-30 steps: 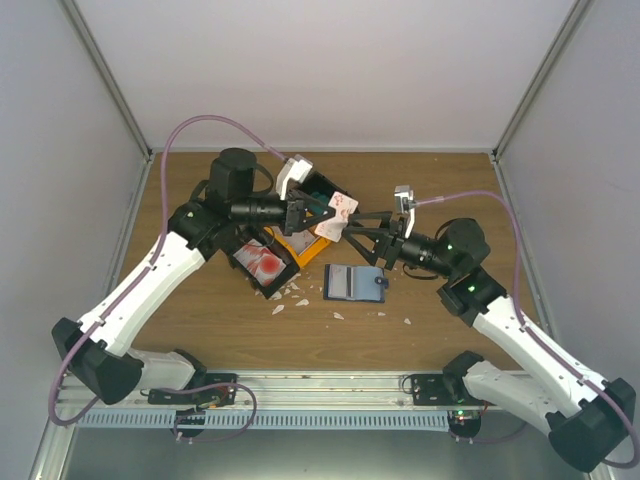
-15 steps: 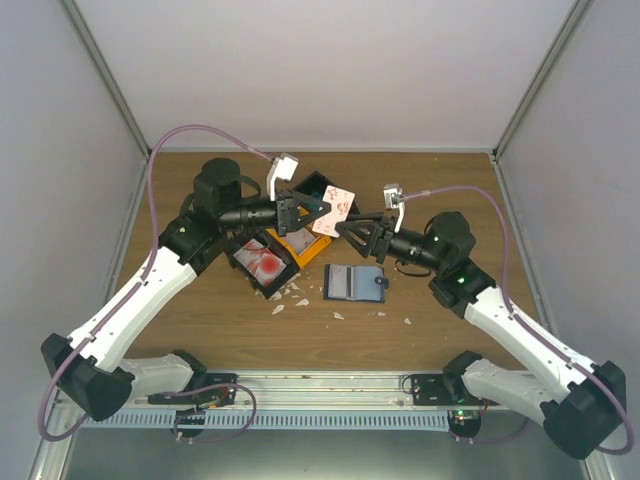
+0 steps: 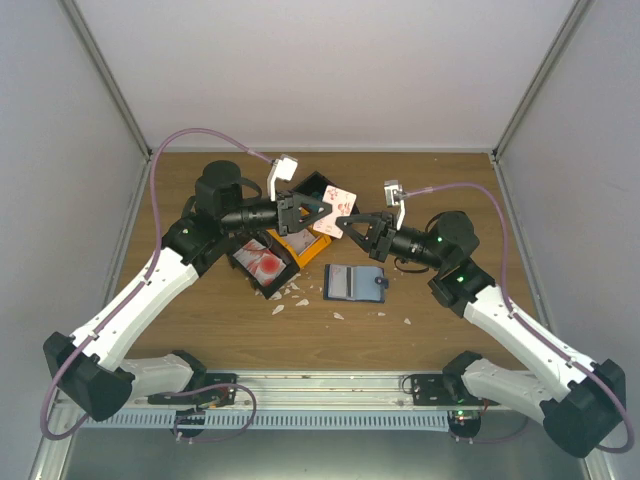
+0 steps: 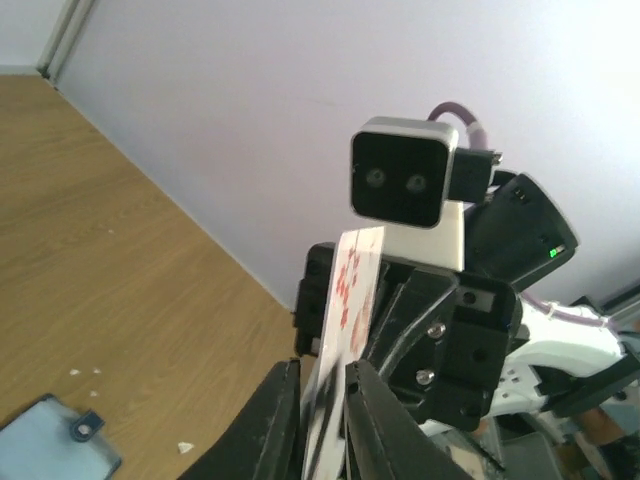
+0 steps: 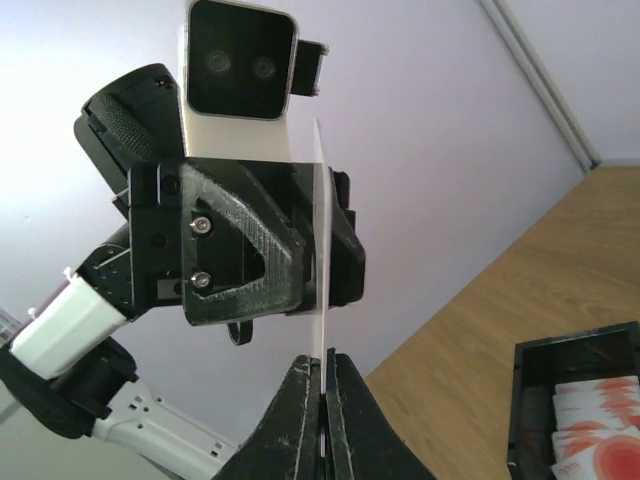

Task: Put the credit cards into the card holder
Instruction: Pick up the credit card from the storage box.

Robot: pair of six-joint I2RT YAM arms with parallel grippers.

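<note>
Top external view: both arms meet in mid-air over the back of the bench (image 3: 200, 330), tips almost nose to nose, with one card between them.
Right arm: it has swung in from its side and now reaches toward the left arm's tip.
Right pincer (image 3: 347, 222): a second ago it was wide open, now it is snapped tight on the lower edge of the credit card (image 3: 338, 200). The right wrist view shows the fingers closed flat on that thin edge.
Left pincer (image 4: 322, 375): its fingers stand close on either side of the same card. It looks to be just starting to ease off, but I cannot tell whether it still pinches.
Black bin (image 3: 262, 265): more red-blotched cards lie inside, untouched for now.
Card holder (image 3: 352, 283): it lies open and flat on the bench below the pincers, well apart from the raised card, with nothing going into it yet.
Credit card: white with red marks, upright in the air, not yet in the holder.
Meaning: this reads as a hand-over, left to right. By my judgement the right arm takes the card next, once the left lets go cleanly.
</note>
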